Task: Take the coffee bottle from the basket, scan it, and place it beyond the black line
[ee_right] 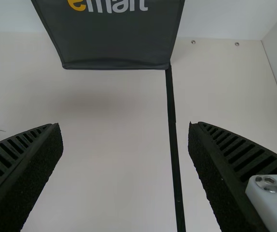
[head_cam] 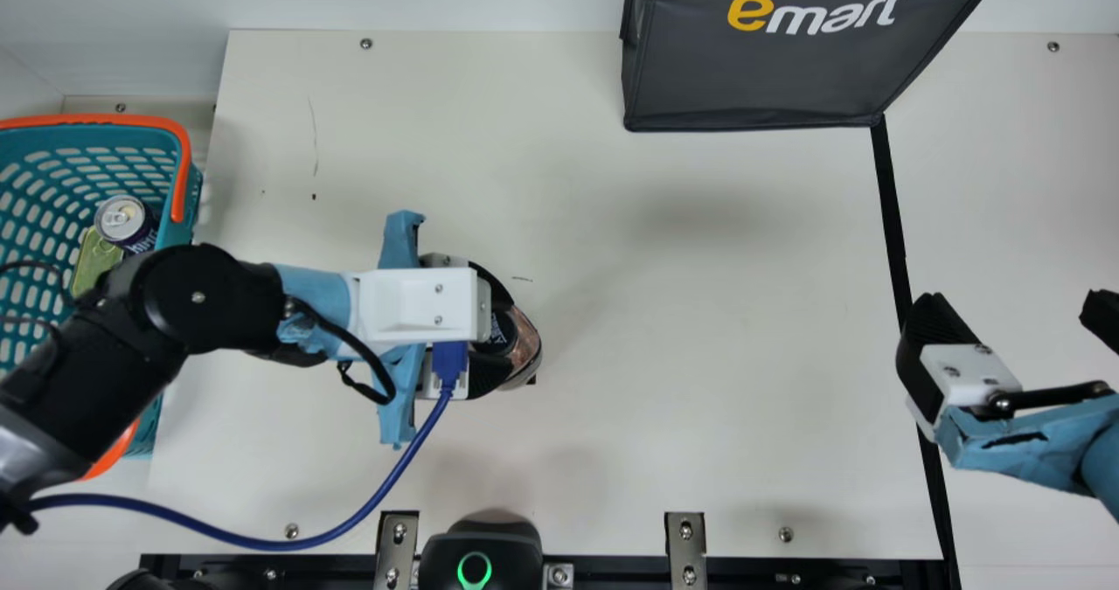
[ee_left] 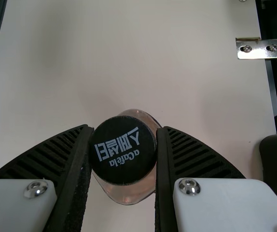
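"Where's the coffee bottle (head_cam: 527, 345)?"

"Out of the basket (head_cam: 188, 197), between the fingers of the left gripper (ee_left: 124, 129), which pinch it by its black cap (ee_left: 123, 151) end from both sides. Whether its base touches the table (head_cam: 664, 354), I can't tell."

"How will it handle?"

"Fairly heavy if full, I'd guess, and stiff, with smooth walls that could slip. I'd hold high, just under the cap, squarely, so it can't swing."

"And next?"

"I'd judge scanning. What looks like the scanner (head_cam: 475, 564) sits off that gripper's side, toward the robot; the basket is behind its wrist, with a can (head_cam: 122, 220) inside."

"Farther out?"

"Well ahead of its fingertips runs the black line (head_cam: 892, 214), a dark bag (head_cam: 752, 74) at its far end. The right gripper (ee_right: 125, 126) is over by the line, spread wide, holding nothing."
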Robot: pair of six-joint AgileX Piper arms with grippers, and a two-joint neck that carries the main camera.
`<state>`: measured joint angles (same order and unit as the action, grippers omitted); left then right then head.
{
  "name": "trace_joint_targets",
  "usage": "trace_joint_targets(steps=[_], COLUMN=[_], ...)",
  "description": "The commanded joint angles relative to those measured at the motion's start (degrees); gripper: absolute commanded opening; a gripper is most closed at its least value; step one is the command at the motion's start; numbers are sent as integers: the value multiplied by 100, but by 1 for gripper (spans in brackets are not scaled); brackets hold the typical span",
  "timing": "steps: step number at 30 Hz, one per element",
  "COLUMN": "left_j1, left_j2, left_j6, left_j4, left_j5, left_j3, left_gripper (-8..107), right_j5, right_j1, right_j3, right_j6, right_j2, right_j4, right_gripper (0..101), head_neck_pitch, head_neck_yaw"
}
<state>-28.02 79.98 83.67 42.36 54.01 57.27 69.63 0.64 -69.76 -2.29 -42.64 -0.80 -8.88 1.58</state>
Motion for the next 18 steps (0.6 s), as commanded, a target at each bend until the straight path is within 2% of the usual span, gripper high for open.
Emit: trace_joint_targets(steps=[1, 12, 18], left_j1=[-8, -31, 6], left_j2=[13, 50, 40], left_j6=[-18, -57, -114], left_j4=[4, 12, -5], left_j5=[-34, -180, -228], left_j3=[-15, -41, -32], left_gripper=[54, 90, 90], right_j5=[0, 0, -6], right_j1=[0, 0, 0], right_j3=[0, 0, 0], right_j6=[0, 0, 0], right_j2=[0, 0, 0], right_j4=[0, 0, 0], right_gripper=[91, 91, 91], head_neck_pitch=[96, 96, 96], head_neck_yaw=[0, 0, 0])
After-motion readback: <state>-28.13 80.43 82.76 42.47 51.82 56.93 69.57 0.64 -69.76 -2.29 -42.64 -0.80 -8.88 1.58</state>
